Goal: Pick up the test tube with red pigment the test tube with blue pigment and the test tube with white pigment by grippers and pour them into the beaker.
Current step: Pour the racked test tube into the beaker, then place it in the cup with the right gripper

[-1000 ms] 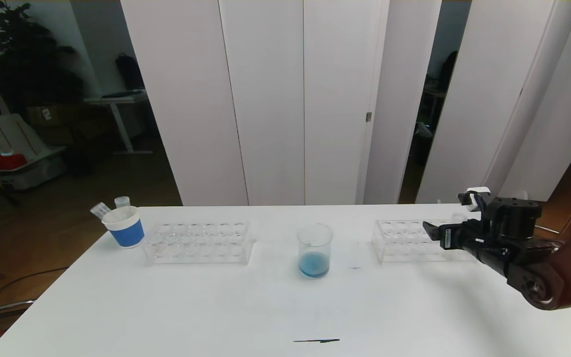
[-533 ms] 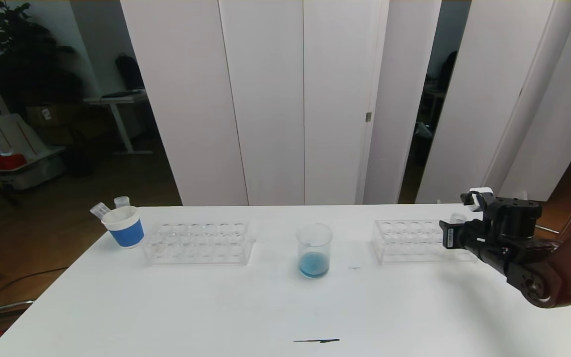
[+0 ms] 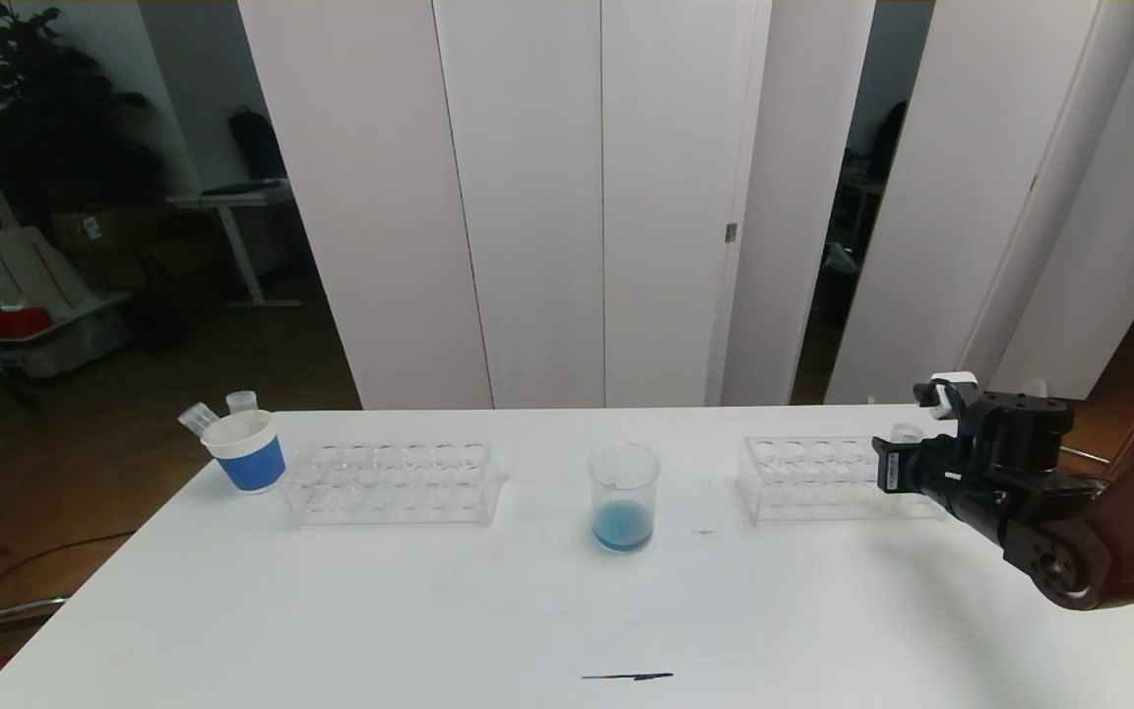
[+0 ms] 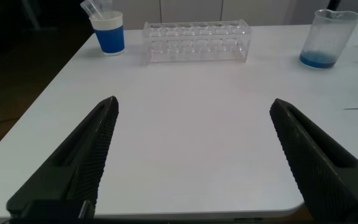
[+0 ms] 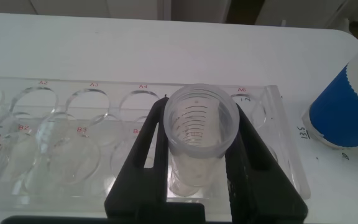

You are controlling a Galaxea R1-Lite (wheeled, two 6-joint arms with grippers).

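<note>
test tube (image 5: 197, 134): clear, graduated, standing upright in the next-to-end hole of the right-hand rack (image 5: 253, 124); its bottom, and so its pigment colour, cannot be told.
long axis: vertical, mouth up, so the coming lift looks to be straight up out of the hole.
right end effector (image 5: 199, 168): fingers pressed against both sides of the tube just below its rim; reaches the rack from its right end in the head view (image 3: 897, 463).
beaker (image 3: 623, 497): on the worktop (image 3: 488, 611) to the left of the held tube, well apart, between the two racks, with blue liquid at the bottom.
paper cup (image 5: 347, 99): blue-banded, just beside the rack's end.
left end effector (image 4: 194, 158): fingers spread wide, holding nothing, over the near left worktop, far from the tube.
nearer arm: the right.
</note>
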